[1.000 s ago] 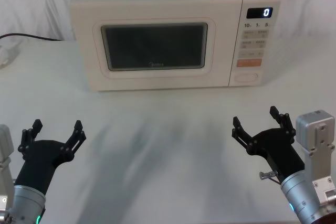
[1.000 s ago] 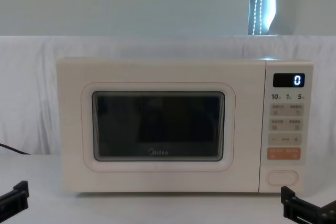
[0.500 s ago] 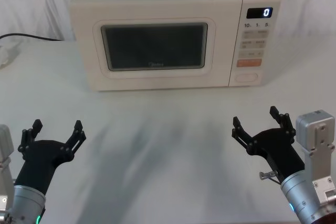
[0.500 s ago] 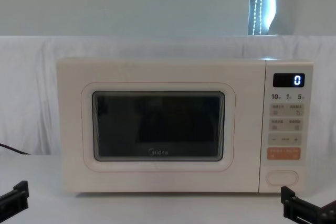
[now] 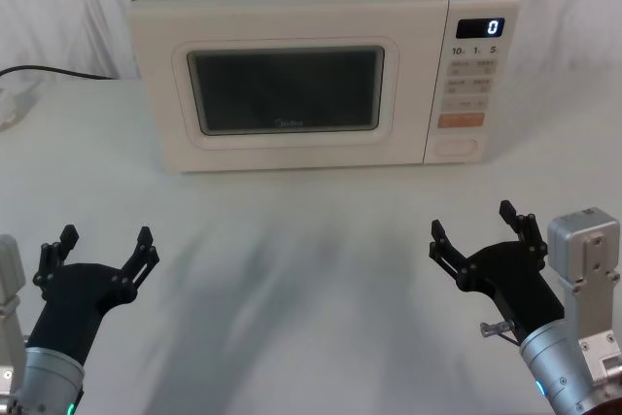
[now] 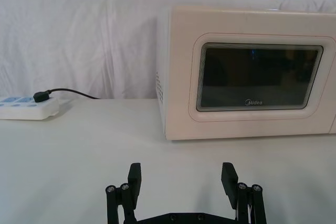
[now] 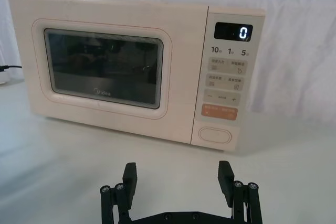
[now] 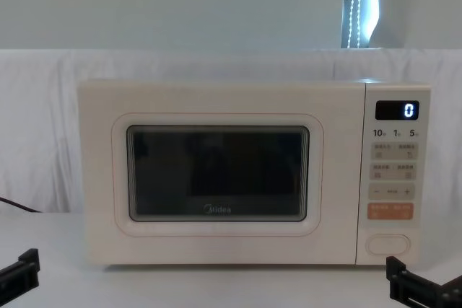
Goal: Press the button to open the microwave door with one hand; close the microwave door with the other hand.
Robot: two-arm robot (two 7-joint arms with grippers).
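Note:
The cream microwave (image 5: 292, 7) stands at the back of the white table, its display showing 0. Its door (image 5: 165, 85) with the dark window is shut. The pill-shaped button (image 5: 457, 145) sits at the bottom of the control panel, below the orange key; it also shows as the button (image 7: 215, 135) and button (image 8: 388, 244). My left gripper (image 5: 102, 247) hovers open over the near left of the table, well short of the microwave. My right gripper (image 5: 478, 225) hovers open at the near right, roughly in line with the panel. Both hold nothing. The left gripper (image 6: 181, 181) and right gripper (image 7: 178, 177) face the microwave front.
A white power strip (image 6: 26, 107) with a black cable (image 5: 49, 69) lies on the table left of the microwave. White cloth hangs behind. Bare table (image 5: 311, 240) stretches between the grippers and the microwave.

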